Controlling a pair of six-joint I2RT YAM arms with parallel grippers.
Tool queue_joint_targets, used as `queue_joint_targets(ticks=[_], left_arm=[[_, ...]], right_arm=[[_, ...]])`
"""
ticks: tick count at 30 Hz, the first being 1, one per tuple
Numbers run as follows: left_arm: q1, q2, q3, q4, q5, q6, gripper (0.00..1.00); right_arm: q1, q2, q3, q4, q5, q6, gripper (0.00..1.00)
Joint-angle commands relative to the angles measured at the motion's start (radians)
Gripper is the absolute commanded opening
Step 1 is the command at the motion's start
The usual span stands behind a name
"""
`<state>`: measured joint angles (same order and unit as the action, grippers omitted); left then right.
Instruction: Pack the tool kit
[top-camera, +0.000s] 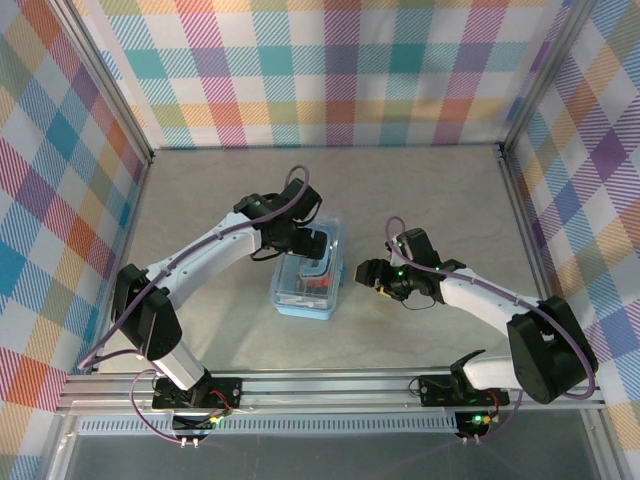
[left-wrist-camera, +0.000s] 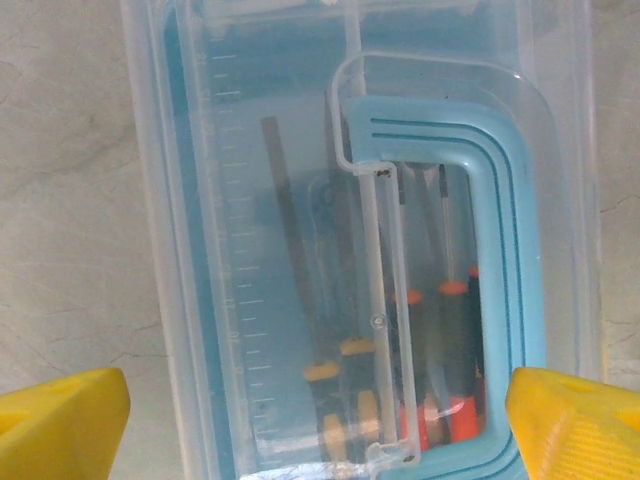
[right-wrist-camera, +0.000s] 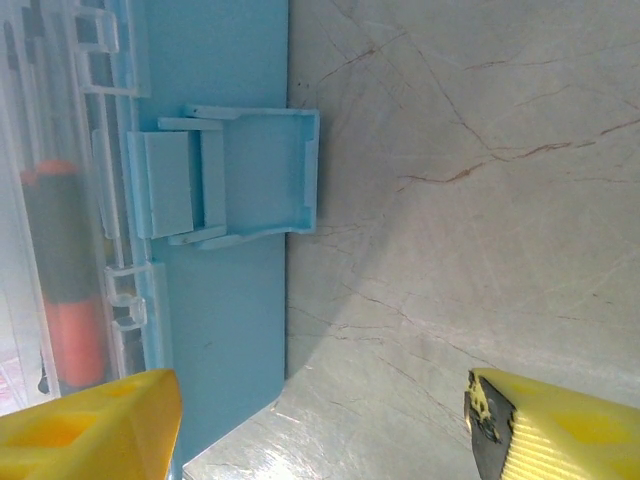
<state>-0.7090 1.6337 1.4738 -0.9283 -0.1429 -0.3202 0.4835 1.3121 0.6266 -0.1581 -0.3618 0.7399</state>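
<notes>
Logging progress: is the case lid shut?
Shut: the lid lies flat over the screwdrivers; the latch looks unfastened, sticking outward.

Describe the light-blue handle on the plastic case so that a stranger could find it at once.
In the middle of the grey marbled table lies a light-blue translucent plastic case. On its clear lid sits the U-shaped handle: an opaque, ridged blue bar, unlike the see-through lid around it and the orange-and-black screwdrivers beneath.

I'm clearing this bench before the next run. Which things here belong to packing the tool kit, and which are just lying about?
Belongs to the job:
blue case
screwdrivers inside it
its latch, swung outward

Just there:
table
checked walls
metal rail
</notes>
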Motion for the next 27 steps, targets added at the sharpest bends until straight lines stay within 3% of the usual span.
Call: queue_joint_targets(ticks=[1, 10, 15, 21, 27], left_arm=[[0.002, 0.022, -0.008, -0.031, -0.019, 0.009, 0.95], [0.047, 0.043, -0.139, 0.057, 0.064, 0.003, 0.90], [0.083, -0.001, -0.212, 0.097, 0.063, -0.010, 0.87], [0.161, -0.037, -0.345, 0.175, 0.153, -0.023, 0.82], [0.218, -0.089, -0.445, 0.237, 0.205, -0.043, 0.81]], right_arm=[[-0.003, -0.031, -0.002, 0.001, -0.017, -0.008, 0.76], [-0.003, -0.022, -0.010, 0.029, -0.039, -0.005, 0.77], [-0.005, 0.019, -0.025, 0.166, -0.109, 0.039, 0.79], [-0.005, 0.095, -0.010, 0.369, -0.204, 0.103, 0.82], [-0.007, 0.153, 0.027, 0.447, -0.247, 0.125, 0.84]])
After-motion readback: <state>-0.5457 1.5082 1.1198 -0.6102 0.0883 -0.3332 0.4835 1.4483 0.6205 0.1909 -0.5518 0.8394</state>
